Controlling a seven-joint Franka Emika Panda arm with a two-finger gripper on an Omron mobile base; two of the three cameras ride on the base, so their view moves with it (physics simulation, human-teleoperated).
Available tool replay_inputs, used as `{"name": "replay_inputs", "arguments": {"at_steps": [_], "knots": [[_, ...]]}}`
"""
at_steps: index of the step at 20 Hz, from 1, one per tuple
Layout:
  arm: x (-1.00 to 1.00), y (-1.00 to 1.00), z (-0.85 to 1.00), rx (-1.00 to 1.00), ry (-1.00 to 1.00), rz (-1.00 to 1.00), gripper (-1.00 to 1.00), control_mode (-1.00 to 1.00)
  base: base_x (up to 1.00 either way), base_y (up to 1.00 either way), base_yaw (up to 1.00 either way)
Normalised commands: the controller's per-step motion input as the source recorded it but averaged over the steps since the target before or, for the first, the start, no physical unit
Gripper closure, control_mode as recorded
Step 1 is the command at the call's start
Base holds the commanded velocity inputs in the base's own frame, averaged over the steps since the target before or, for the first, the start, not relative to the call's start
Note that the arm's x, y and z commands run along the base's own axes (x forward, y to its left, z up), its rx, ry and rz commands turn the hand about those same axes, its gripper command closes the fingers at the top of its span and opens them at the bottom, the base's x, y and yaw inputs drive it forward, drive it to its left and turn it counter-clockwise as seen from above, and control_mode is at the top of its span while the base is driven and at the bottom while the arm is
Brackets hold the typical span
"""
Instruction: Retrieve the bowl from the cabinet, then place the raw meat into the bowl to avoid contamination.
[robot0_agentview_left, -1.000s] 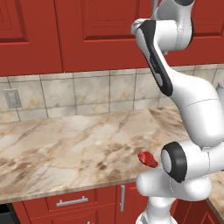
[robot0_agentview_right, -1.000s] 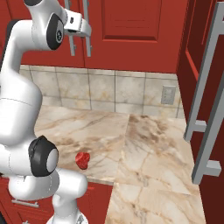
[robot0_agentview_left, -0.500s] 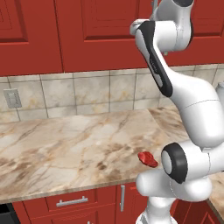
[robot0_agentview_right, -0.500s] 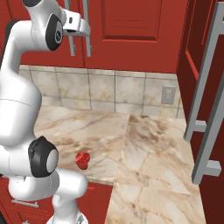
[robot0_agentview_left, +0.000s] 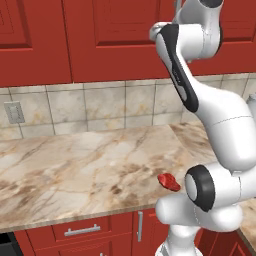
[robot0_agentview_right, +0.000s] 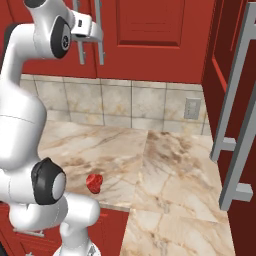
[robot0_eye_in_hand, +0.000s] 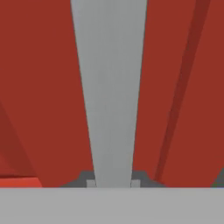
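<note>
High on the red cabinet (robot0_agentview_right: 150, 35) we have our gripper (robot0_eye_in_hand: 113, 183) closed around one of its long silver bar handles (robot0_eye_in_hand: 110, 87); from the hand camera the bar runs straight up between our two dark fingertips (robot0_eye_in_hand: 87, 179), with red door panel on either side. From the right base camera our hand sits at the two vertical handles (robot0_agentview_right: 101, 40) where the doors meet, and the doors there look shut. We cannot tell from any view where the bowl is.

Below the cabinet runs a backsplash of beige stone tiles (robot0_agentview_left: 100, 107) with a wall outlet (robot0_agentview_left: 13, 112) at the left and another (robot0_agentview_right: 192, 108) toward the right corner. Our surface (robot0_agentview_left: 75, 170) is veined marble in cream and brown, turning a corner at the right. The raw meat (robot0_agentview_left: 169, 182) lies near its front edge, close to our base. Under the surface sit red drawers with short horizontal handles (robot0_agentview_left: 82, 231). At the far right another red door carries a large silver bar handle (robot0_agentview_right: 237, 125).
</note>
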Motion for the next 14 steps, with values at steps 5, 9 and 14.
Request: {"name": "replay_inputs", "arguments": {"at_steps": [5,9,14], "knots": [[-0.49,0.25,0.0,0.0,0.0,-0.06,1.0,-1.0,0.0,0.0,0.0],[-0.68,0.41,0.0,0.0,-0.01,-0.06,1.0,-1.0,0.0,0.0,0.0],[-0.69,0.44,0.0,0.0,0.0,-0.06,1.0,-1.0,0.0,0.0,0.0]]}}
